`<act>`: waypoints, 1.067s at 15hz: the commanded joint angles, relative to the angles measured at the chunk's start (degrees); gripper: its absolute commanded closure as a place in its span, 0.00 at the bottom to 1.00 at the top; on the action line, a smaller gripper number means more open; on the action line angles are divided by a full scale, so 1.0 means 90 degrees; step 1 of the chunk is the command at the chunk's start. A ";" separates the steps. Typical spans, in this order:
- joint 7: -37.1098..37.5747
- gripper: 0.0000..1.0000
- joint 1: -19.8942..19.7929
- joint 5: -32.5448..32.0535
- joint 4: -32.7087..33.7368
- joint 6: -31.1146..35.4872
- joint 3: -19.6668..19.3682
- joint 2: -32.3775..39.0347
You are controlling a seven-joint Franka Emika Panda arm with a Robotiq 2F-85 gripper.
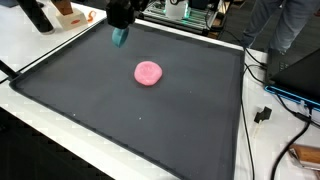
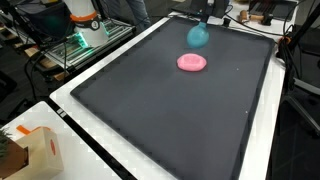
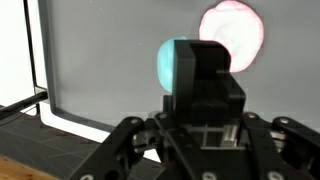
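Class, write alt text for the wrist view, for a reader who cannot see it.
The black gripper holds a teal rounded object close to the camera, above a dark grey mat. A blurred pink disc lies on the mat beyond it, apart from the gripper.

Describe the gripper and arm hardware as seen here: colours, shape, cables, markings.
Gripper: mostly matte black, with silver screws at its base, a blocky squared body with angled linkage bars splaying out at its base in the wrist view. Fingers read as one black block beside the teal object. No cables or legible markings on it. An exterior view shows only its black wrist end.
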 commanded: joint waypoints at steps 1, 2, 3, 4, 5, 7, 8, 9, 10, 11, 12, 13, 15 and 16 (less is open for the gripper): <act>0.1584 0.75 0.0444 -0.0922 0.0121 -0.0341 -0.0109 0.0242; 0.2004 0.75 0.0557 -0.1166 0.0156 -0.0462 -0.0121 0.0324; 0.2405 0.75 0.0662 -0.1404 0.0189 -0.0576 -0.0139 0.0429; 0.2769 0.75 0.0758 -0.1601 0.0235 -0.0747 -0.0156 0.0520; 0.3119 0.75 0.0851 -0.1777 0.0286 -0.0932 -0.0176 0.0636; 0.3766 0.75 0.0987 -0.2074 0.0424 -0.1349 -0.0179 0.0856; 0.4005 0.75 0.1038 -0.2176 0.0512 -0.1585 -0.0174 0.0964; 0.4240 0.75 0.1081 -0.2276 0.0592 -0.1768 -0.0167 0.1094; 0.4391 0.75 0.1106 -0.2329 0.0683 -0.1961 -0.0154 0.1205; 0.4524 0.75 0.1123 -0.2380 0.0769 -0.2110 -0.0149 0.1341; 0.4640 0.75 0.1140 -0.2426 0.0846 -0.2222 -0.0146 0.1447; 0.4734 0.75 0.1150 -0.2462 0.0924 -0.2330 -0.0151 0.1576; 0.4874 0.75 0.1161 -0.2501 0.1067 -0.2473 -0.0159 0.1786; 0.4935 0.75 0.1169 -0.2537 0.1131 -0.2510 -0.0169 0.1877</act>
